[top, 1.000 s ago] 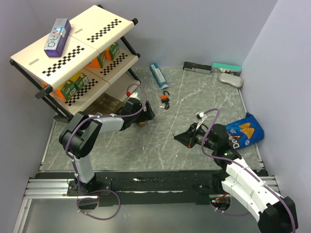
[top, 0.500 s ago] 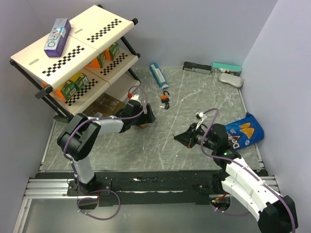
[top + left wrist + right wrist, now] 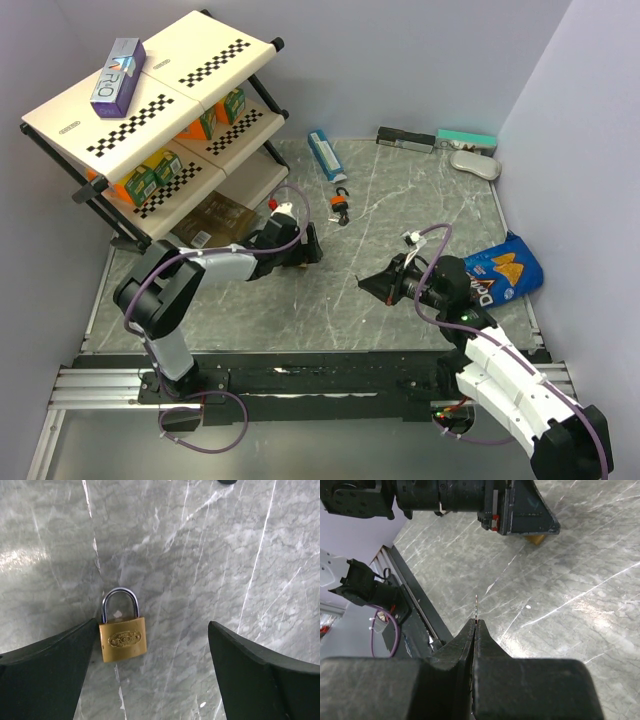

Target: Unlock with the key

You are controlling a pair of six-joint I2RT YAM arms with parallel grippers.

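Note:
A small brass padlock with a steel shackle lies flat on the marble tabletop. My left gripper hangs open over it; the padlock lies beside the left finger, far from the right one. From the right wrist view the padlock peeks out under the left gripper. My right gripper is shut on the key, whose thin metal blade sticks out past the fingertips, edge-on. In the top view the right gripper points toward the left gripper, a short gap apart.
An orange-bodied padlock lies further back. A checkered shelf rack with juice cartons stands at the back left. A blue chips bag lies right. A blue box and several small items lie along the back wall.
My left gripper has slid a little toward the front and now covers the brass padlock in the top view. The right arm has stayed still.

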